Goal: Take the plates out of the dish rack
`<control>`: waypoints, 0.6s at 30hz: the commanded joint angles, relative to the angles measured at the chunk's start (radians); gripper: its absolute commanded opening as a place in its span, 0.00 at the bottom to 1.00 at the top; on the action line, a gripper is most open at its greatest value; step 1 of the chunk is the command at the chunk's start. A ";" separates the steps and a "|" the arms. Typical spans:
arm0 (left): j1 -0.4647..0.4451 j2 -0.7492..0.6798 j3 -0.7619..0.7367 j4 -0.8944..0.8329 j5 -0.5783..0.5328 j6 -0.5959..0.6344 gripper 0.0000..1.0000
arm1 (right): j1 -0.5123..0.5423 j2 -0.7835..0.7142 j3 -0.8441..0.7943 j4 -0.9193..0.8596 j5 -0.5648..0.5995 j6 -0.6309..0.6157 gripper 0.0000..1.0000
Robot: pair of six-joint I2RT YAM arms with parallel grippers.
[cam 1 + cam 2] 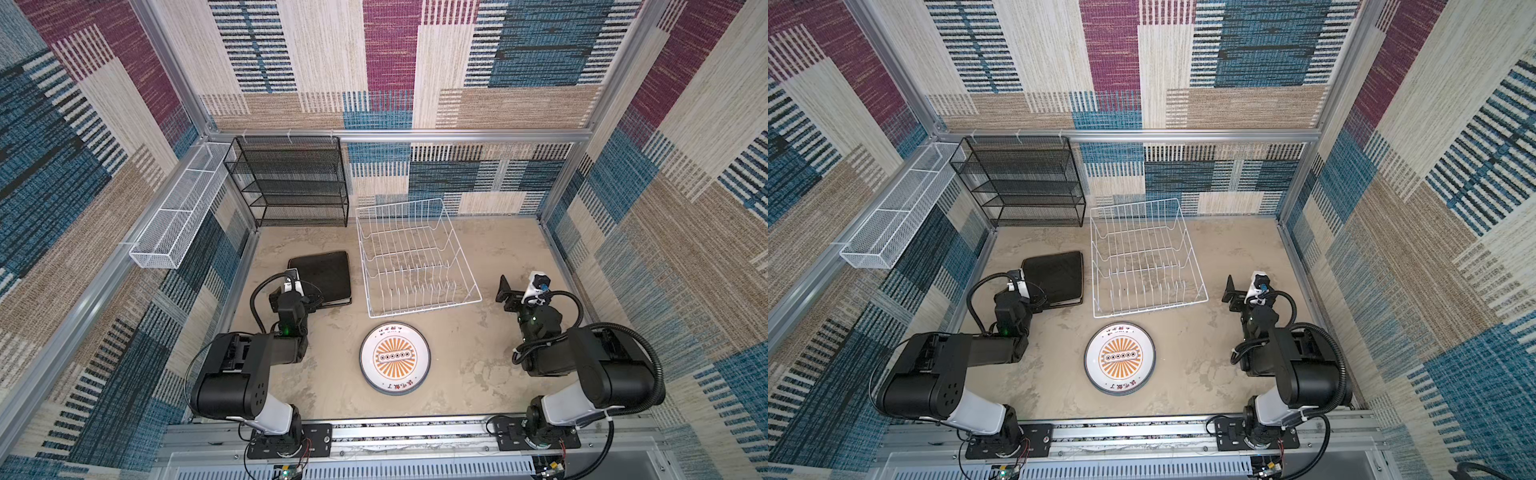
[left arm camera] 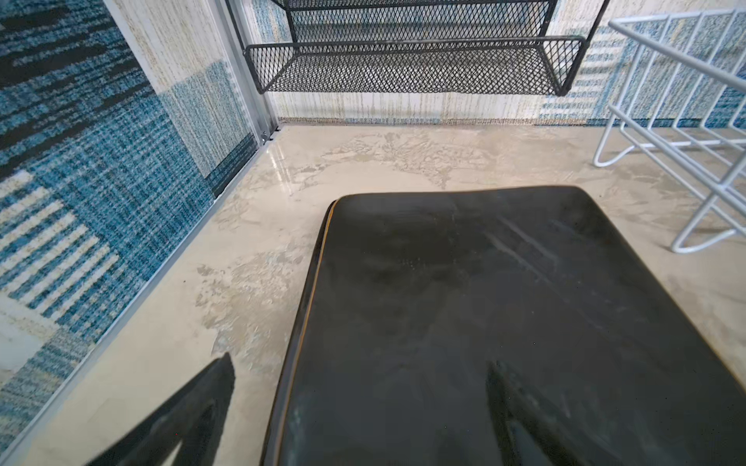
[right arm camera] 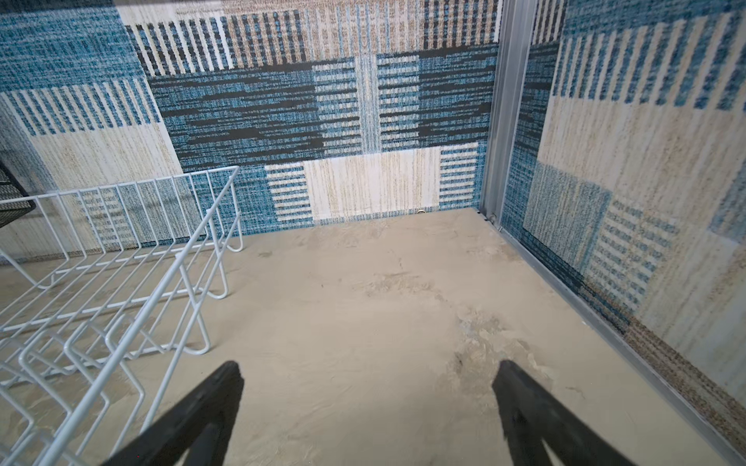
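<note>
Where the plates lie, off the white wire dish rack (image 1: 417, 259), the square plates (image 1: 322, 272) are stacked black backs up just left of it. The round plates (image 1: 395, 358), white, dark-rimmed, with an orange sunburst motif, are stacked on its near side. Left gripper (image 2: 361, 365) hangs spread wide over the square stack's near left edge. Right gripper (image 3: 367, 367), equally wide, hangs over the table (image 1: 478, 374) right of the rack.

Stacked square plates (image 2: 504, 302), black side up, fill lower right of frame on table (image 2: 363, 161). Left gripper (image 2: 361, 363) spread wide, one finger over them. Black mesh shelf (image 2: 411, 68) top centre; dish rack (image 2: 678, 133) upper right.
</note>
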 commanded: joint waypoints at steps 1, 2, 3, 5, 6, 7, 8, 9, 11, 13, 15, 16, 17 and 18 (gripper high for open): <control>0.010 0.006 0.013 -0.055 0.008 -0.021 0.99 | 0.003 0.003 0.007 -0.010 -0.009 -0.016 0.99; 0.010 0.003 0.014 -0.063 0.011 -0.027 0.99 | 0.003 0.005 0.007 -0.004 -0.010 -0.016 0.99; 0.011 0.003 0.015 -0.065 0.011 -0.026 0.99 | 0.003 0.002 0.005 -0.007 -0.009 -0.015 0.99; 0.011 0.003 0.014 -0.063 0.012 -0.026 0.99 | 0.003 0.003 0.007 -0.005 -0.010 -0.015 0.99; 0.011 0.003 0.013 -0.060 0.013 -0.026 0.99 | 0.003 0.004 0.006 -0.006 -0.009 -0.016 0.99; 0.011 0.001 0.011 -0.059 0.011 -0.026 0.99 | 0.004 0.004 0.006 -0.005 -0.008 -0.017 0.99; 0.011 0.001 0.010 -0.058 0.011 -0.025 0.99 | 0.005 0.003 0.006 -0.006 -0.010 -0.017 0.99; 0.011 0.001 0.006 -0.048 0.017 -0.021 0.99 | 0.005 0.003 0.006 -0.003 -0.009 -0.017 0.99; 0.010 0.001 0.006 -0.043 0.041 -0.010 0.99 | 0.004 0.003 0.006 -0.003 -0.008 -0.016 0.99; 0.011 0.001 0.013 -0.063 0.048 -0.009 0.99 | 0.005 0.003 0.006 -0.003 -0.008 -0.017 0.99; 0.011 0.001 0.013 -0.057 0.047 -0.008 0.99 | 0.005 0.003 0.005 -0.003 -0.008 -0.017 0.99; 0.011 0.001 0.012 -0.059 0.047 -0.009 0.99 | 0.004 0.003 0.004 -0.003 -0.007 -0.017 0.99; 0.011 0.002 0.012 -0.057 0.047 -0.008 0.99 | 0.004 0.004 0.005 -0.003 -0.007 -0.017 0.99; 0.011 0.001 0.012 -0.057 0.047 -0.009 0.99 | 0.005 0.003 0.005 -0.003 -0.008 -0.017 0.99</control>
